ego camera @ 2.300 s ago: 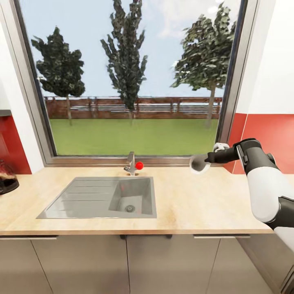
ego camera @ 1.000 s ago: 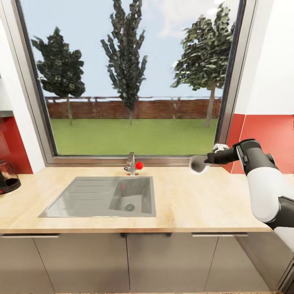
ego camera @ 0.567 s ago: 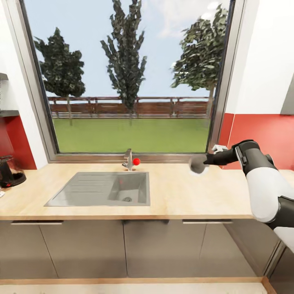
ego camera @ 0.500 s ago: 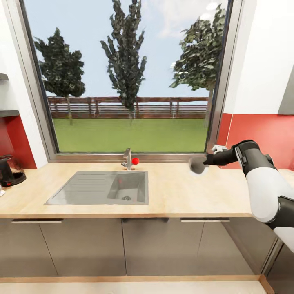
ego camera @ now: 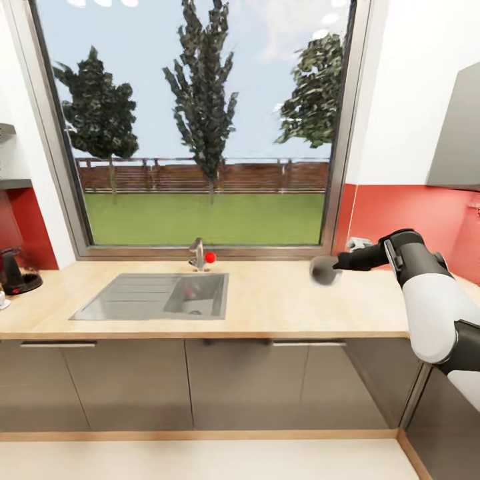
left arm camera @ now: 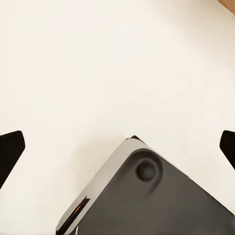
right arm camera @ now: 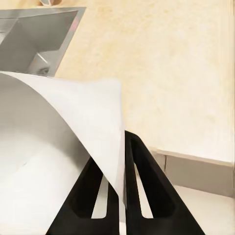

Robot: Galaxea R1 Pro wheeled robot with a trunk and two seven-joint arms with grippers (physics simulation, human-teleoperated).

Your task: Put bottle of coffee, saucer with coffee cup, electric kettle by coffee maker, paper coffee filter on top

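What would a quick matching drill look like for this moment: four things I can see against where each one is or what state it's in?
Things:
1. paper coffee filter
2. electric kettle
3. sink
4. tap knob

Places or states:
A. red, by the window sill behind the basin
B. pinched in the right hand, held above the countertop
C. set into the counter, below the window
D. far left end of the counter, against the red wall

Pairs: 1-B, 2-D, 3-C, 4-A
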